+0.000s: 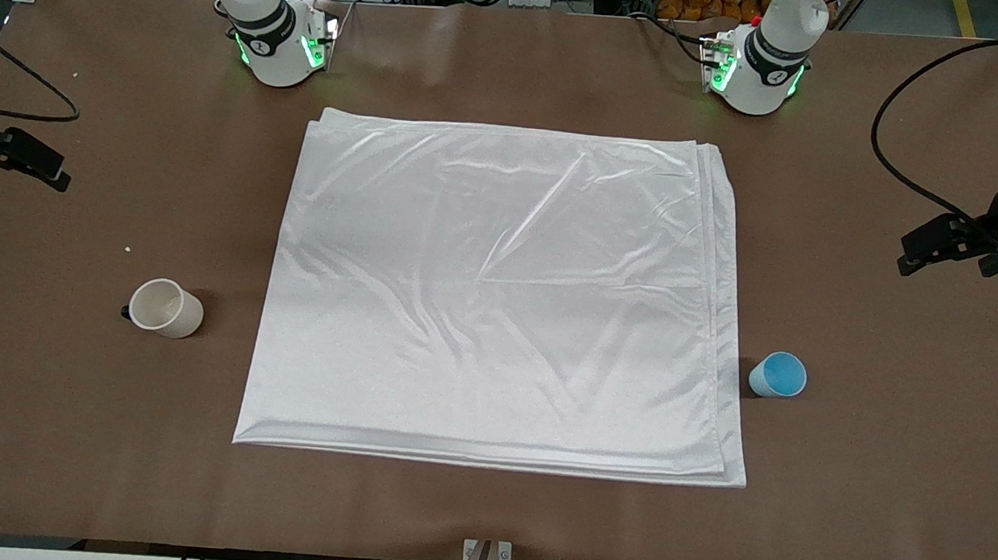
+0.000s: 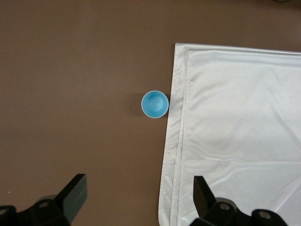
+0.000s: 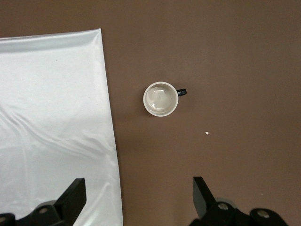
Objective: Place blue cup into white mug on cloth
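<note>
Cloth (image 1: 498, 297) spread flat mid-table as staging surface, nothing set on it. Blue cup (image 1: 779, 375) upright just off cloth edge at left arm's end; white mug (image 1: 165, 308) upright, well apart at right arm's end. Left gripper (image 2: 138, 200) and right gripper (image 3: 138, 200) held high, fingers apart, nothing grasped.

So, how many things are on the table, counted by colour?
White: 2, the cloth and the mug
Blue: 1, the cup
Total: 3
</note>
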You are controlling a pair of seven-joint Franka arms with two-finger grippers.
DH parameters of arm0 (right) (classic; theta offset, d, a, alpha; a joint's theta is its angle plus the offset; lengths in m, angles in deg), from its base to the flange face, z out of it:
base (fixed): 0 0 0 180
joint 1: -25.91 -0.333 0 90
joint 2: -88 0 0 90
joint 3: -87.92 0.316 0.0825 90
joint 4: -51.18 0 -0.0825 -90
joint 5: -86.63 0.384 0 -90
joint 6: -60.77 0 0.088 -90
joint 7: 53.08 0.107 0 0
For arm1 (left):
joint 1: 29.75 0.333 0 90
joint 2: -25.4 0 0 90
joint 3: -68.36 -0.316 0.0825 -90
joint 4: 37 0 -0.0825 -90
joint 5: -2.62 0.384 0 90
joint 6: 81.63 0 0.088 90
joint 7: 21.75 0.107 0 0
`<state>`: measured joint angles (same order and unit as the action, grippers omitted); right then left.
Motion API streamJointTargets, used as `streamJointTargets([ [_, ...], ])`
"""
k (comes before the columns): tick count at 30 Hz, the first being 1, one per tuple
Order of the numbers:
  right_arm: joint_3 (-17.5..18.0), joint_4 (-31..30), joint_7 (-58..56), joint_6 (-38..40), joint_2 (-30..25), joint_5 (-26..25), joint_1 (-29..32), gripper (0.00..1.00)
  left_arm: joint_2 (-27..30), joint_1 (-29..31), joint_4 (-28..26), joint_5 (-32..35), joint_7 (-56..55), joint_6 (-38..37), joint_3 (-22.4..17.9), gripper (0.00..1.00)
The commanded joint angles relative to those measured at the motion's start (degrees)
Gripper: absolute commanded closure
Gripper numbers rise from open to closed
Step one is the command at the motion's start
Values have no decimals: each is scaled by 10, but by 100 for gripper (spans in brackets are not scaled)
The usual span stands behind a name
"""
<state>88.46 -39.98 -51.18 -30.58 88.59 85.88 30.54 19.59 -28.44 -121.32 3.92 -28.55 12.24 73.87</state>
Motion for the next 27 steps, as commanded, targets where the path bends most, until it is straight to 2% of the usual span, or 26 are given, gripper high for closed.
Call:
streamJointTargets([
  [1, 1, 0, -8, 4, -2, 10, 1, 0, 0, -3, 4, -5, 2, -3, -4, 0],
  [9, 1, 0, -8, 4, -2, 10, 2, 0, -1, -5, 5, -3, 3, -3, -4, 0],
  [12, 1, 0, -8, 4, -2, 10, 0, 0, -3, -10, 2, 32, 10, -2, -2, 0],
  [17, 2, 0, -9, 3, -2, 9, 0, 0, -36, -5, -3, 40, 12, 2, 4, 0],
  [20, 2, -1, -11, 3, -2, 10, 3, 0, -51, -1, -15, 39, 12, 26, 4, 0],
  [27, 1, -2, -31, -2, -1, 10, 11, 0, -62, 5, -88, 42, 11, 125, 3, 0],
])
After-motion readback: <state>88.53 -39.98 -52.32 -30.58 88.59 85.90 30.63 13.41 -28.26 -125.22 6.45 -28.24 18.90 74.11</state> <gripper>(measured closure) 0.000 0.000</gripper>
